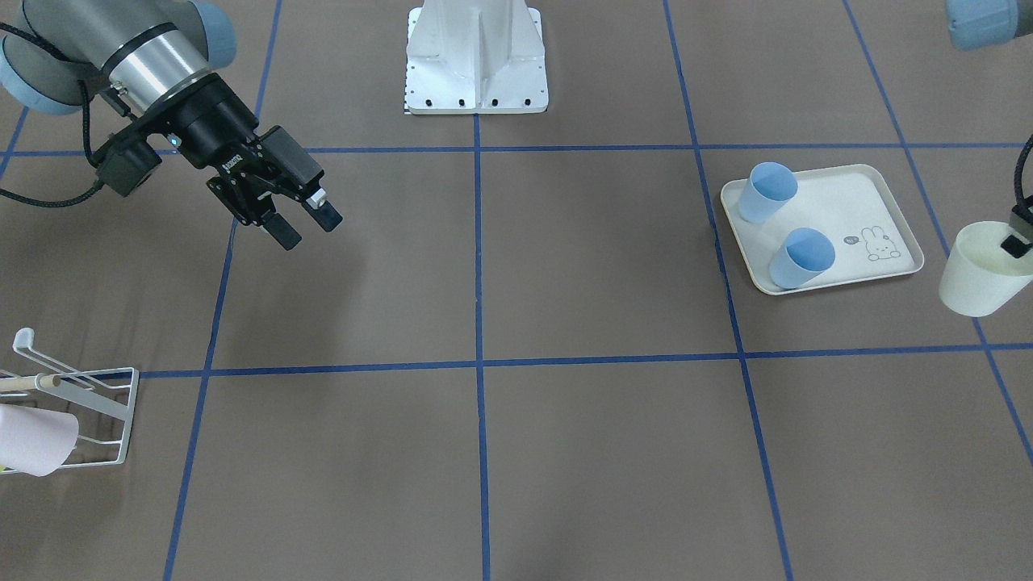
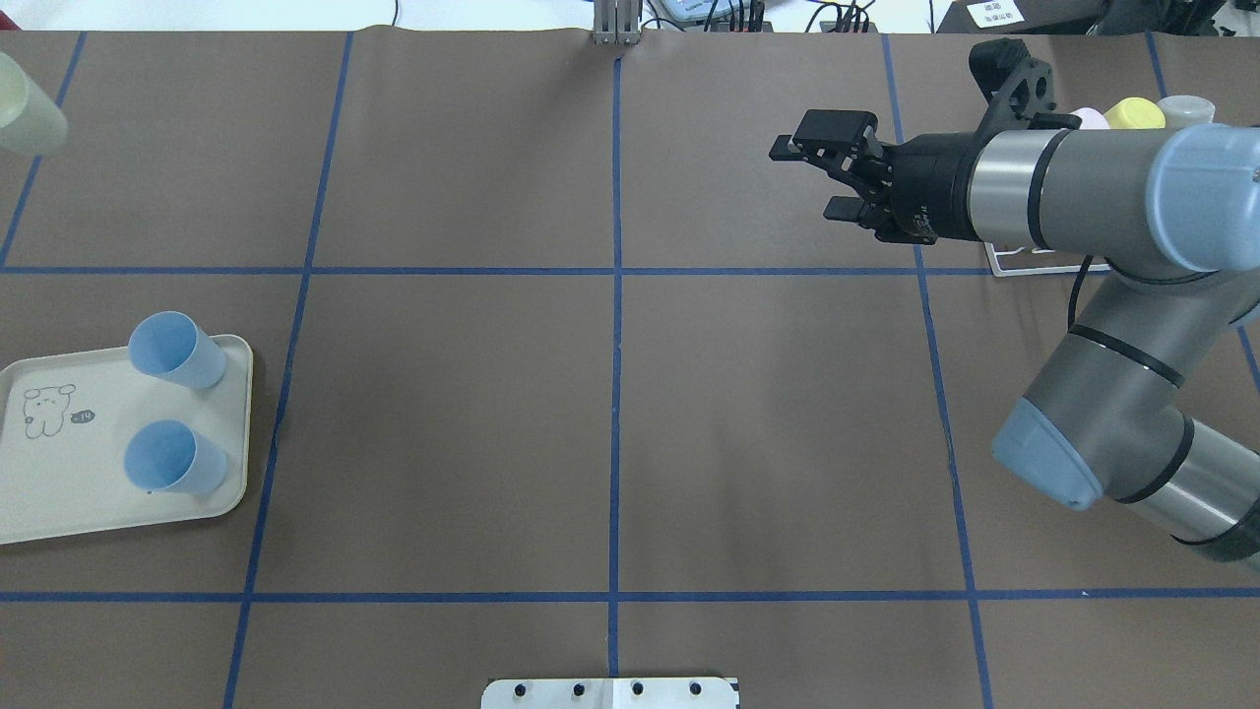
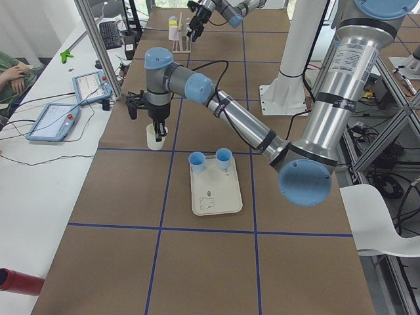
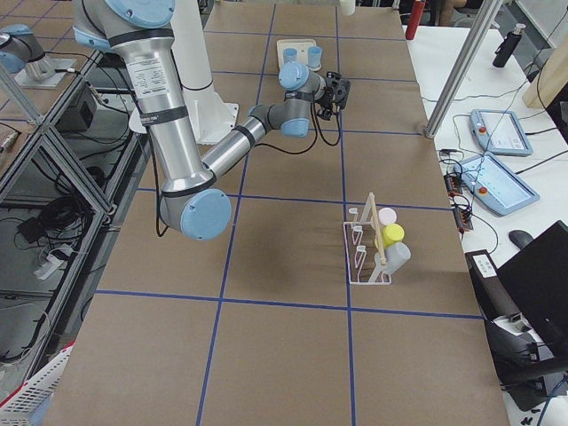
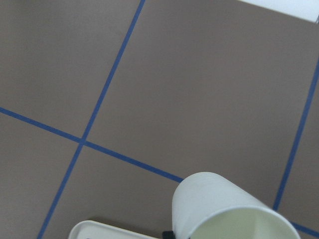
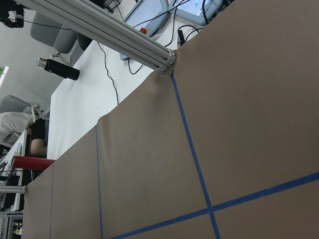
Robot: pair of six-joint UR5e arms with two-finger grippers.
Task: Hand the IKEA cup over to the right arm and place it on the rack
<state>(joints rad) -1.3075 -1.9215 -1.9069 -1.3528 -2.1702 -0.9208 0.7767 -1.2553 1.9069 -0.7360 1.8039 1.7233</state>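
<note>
My left gripper point(image 1: 1018, 242) is shut on the rim of a pale cream IKEA cup point(image 1: 983, 273), one finger inside it, at the table's far left end beyond the tray. The cup also shows in the overhead view point(image 2: 25, 116), the exterior left view point(image 3: 155, 137) and the left wrist view point(image 5: 227, 209). My right gripper point(image 1: 303, 226) is open and empty, held above the table and pointing toward the middle point(image 2: 817, 177). The white wire rack point(image 1: 89, 399) stands at the right end point(image 4: 368, 253), behind the right arm.
The rack holds a pink cup point(image 4: 388, 216), a yellow cup point(image 4: 393, 234) and a grey cup point(image 4: 398, 255). A cream rabbit-print tray point(image 1: 855, 202) with two blue cups point(image 1: 767, 192) point(image 1: 800, 258) lies near the left end. The robot's white base point(image 1: 476, 56) stands mid-table.
</note>
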